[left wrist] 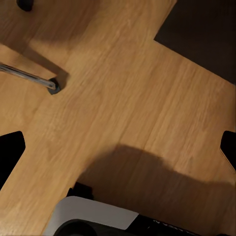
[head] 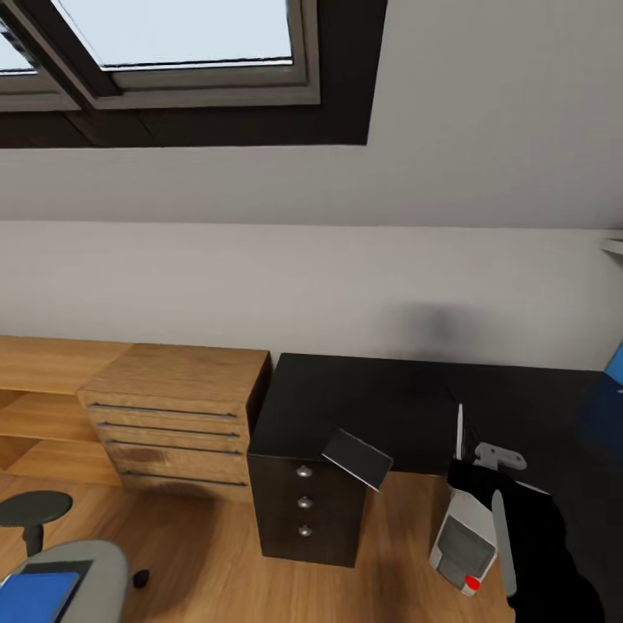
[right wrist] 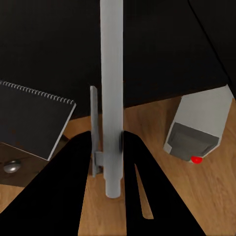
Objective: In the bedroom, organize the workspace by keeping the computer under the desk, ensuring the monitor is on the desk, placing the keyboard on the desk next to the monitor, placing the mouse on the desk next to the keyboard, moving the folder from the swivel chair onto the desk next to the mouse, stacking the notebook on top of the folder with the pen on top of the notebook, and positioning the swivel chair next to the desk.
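Note:
My right gripper [right wrist: 110,137] is shut on the pen [right wrist: 112,73], a pale grey-white stick with a clip that points out past the fingers over the desk's black top [right wrist: 59,44]. In the head view the pen [head: 459,428] rises from that gripper [head: 474,472] at the desk's [head: 415,398] front edge. The dark spiral notebook [right wrist: 32,120] overhangs the desk edge, tilted [head: 356,459]. The pale computer [head: 465,541] tower with a red dot stands on the floor below the gripper. At the lower left, the blue folder [head: 35,597] lies on the swivel chair's grey seat [head: 95,562]. My left gripper [left wrist: 118,152] is open above bare floor.
A light wooden drawer chest [head: 173,415] stands left of the desk's black drawer pedestal [head: 305,510]. A chrome chair leg with a castor [left wrist: 53,86] crosses the wood floor [left wrist: 128,98]. A blue panel [head: 614,372] shows at the right edge. A window [head: 173,35] is above.

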### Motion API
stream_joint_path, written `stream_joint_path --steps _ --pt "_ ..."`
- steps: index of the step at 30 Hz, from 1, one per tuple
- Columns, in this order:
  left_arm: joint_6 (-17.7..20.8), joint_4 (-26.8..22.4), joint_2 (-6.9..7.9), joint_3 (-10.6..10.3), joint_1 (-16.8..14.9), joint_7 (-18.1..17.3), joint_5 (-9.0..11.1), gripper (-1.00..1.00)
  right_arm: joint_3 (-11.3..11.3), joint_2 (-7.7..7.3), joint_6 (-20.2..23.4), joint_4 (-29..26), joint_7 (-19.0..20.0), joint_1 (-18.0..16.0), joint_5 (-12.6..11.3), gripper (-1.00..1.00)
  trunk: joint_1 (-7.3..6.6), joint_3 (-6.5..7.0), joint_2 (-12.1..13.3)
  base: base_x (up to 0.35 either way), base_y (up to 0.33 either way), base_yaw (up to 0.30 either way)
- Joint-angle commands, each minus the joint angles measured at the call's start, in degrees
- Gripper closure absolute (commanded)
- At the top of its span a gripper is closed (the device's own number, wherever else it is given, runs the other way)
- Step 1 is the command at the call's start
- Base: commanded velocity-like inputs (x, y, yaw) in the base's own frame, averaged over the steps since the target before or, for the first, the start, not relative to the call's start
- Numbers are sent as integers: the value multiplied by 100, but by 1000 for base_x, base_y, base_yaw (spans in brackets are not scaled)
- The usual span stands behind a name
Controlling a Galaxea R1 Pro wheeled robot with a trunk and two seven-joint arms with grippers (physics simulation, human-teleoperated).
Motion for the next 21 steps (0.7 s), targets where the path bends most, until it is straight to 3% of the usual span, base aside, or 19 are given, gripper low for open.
stream_joint_path --steps 1,8,15,21 --pt "-8 9 2 22 -6 -56 55 -100 -10 5 13 3 66 -7 59 100 5 -10 -8 331 -3 -1" --pt "-8 9 -2 22 -6 -52 55 -100 98 0 -4 153 88 -7 83 100 5 -10 -8 331 -11 0" --pt "-4 9 -43 22 -6 -51 55 -100 246 -102 -4 342 87 -7 90 100 5 -10 -8 286 -189 0" --pt "15 9 -50 22 -6 -50 55 -100 345 -110 -5 362 87 -7 95 100 5 -10 -8 123 -96 0"
